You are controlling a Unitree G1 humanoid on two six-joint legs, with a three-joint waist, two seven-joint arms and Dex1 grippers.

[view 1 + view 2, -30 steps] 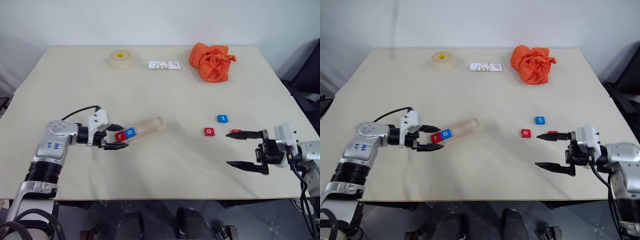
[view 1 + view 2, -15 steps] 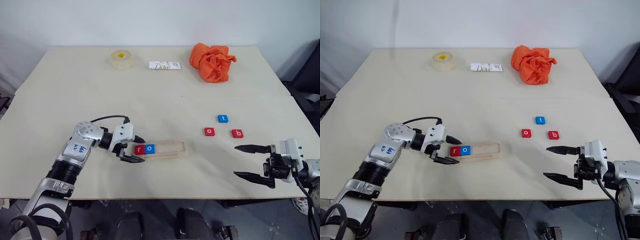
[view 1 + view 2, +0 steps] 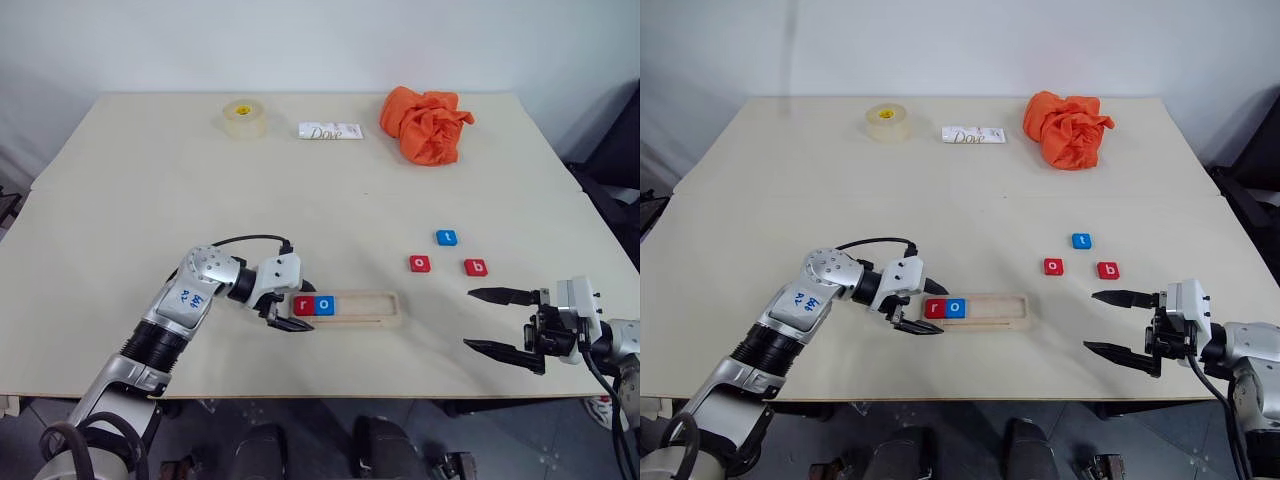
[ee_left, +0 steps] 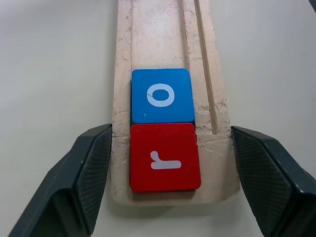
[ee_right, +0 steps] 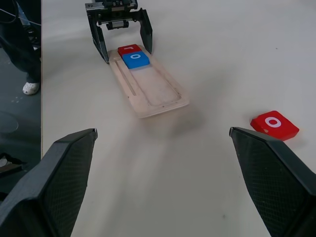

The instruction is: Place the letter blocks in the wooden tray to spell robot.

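The wooden tray (image 3: 365,307) lies flat near the table's front edge, parallel to it. At its left end it holds a red "r" block (image 3: 303,306) and, beside that, a blue "o" block (image 3: 324,306). My left gripper (image 3: 305,307) straddles that end, and in the left wrist view both fingers (image 4: 96,163) press against the tray's long sides. To the right, a blue "t" block (image 3: 446,237), a red "o" block (image 3: 419,263) and a red "b" block (image 3: 476,267) lie loose on the table. My right gripper (image 3: 468,318) is open and empty, just in front of the "b" block.
At the back of the table (image 3: 150,200) are a roll of clear tape (image 3: 243,118), a white Dove packet (image 3: 328,131) and a crumpled orange cloth (image 3: 427,122). The table's front edge runs just below both grippers.
My left gripper moved right and toward the front edge, taking the tray with it; the tray turned from slanted to parallel with that edge. My right gripper drew back from the "b" block, then held still.
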